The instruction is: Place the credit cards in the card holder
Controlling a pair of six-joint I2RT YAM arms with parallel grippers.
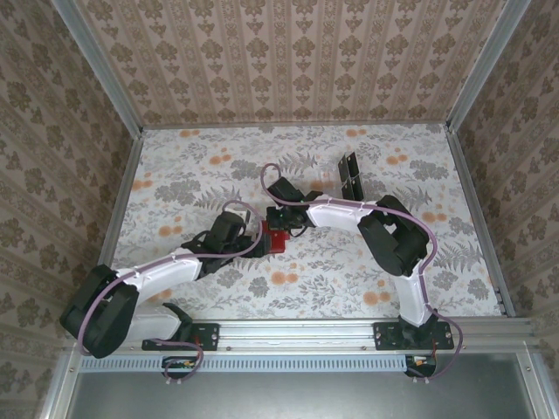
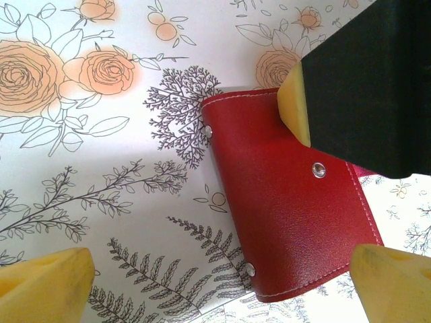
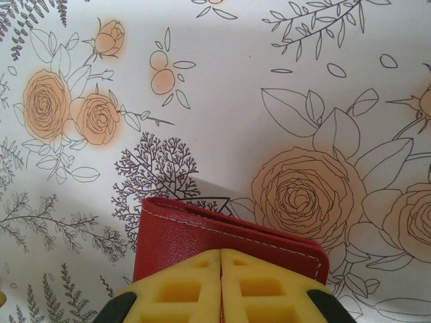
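The table (image 1: 218, 157) has a cloth with flowers on it. The red card holder (image 2: 289, 215) lies flat and folded shut near the middle of the table, a little closer to the near edge than to the far edge.

The left gripper (image 2: 215, 279) hangs over the card holder with its yellow fingers spread wide, one on each side, and it holds nothing. The right gripper (image 3: 221, 276) has its yellow pads pressed tight together. Its tip touches the top edge of the card holder. I cannot tell if a thin bit of the flap is caught between the pads.

The card holder looks soft and bendy, like thin leather, and light. I think it will slide on the smooth cloth if it is pushed from one side. So one gripper should hold it down while the other lifts the flap at its free edge, near the little silver snap (image 2: 318, 169).

The credit cards (image 1: 349, 175) stand well apart from it, closer to the far edge and a bit to the right, beside a clear rack (image 1: 332, 177). They are small, dark and thin. They look stiff and slippery. I think it is best to pinch one by its flat faces, near the top edge, not hard. The pockets are tight, so a card has to go in straight.
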